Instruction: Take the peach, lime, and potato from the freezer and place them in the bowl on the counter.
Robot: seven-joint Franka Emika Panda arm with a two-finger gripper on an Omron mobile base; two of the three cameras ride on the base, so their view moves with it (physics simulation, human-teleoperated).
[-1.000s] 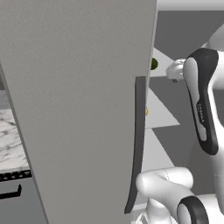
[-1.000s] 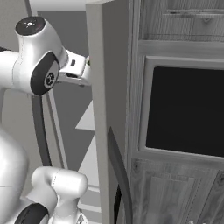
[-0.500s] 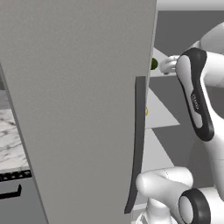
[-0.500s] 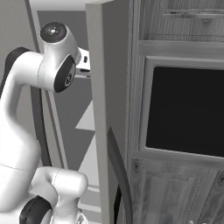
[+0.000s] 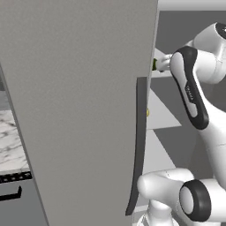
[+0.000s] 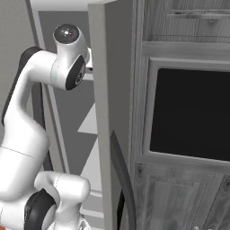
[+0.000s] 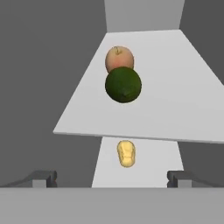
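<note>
Jaws wide — hand view: lime (image 7: 123, 85), peach (image 7: 119, 58), potato (image 7: 126, 153).

A rendered kitchen; a tall grey freezer (image 5: 79, 110) stands open beside wood-grain cabinets (image 6: 179, 27) with a built-in black oven (image 6: 191, 112); a marble tabletop (image 5: 11, 141) sits at the left.

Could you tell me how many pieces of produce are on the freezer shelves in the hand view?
3. The lime sits on the upper shelf, the peach just behind it, and the potato on the shelf below. Others may be hidden.
</note>
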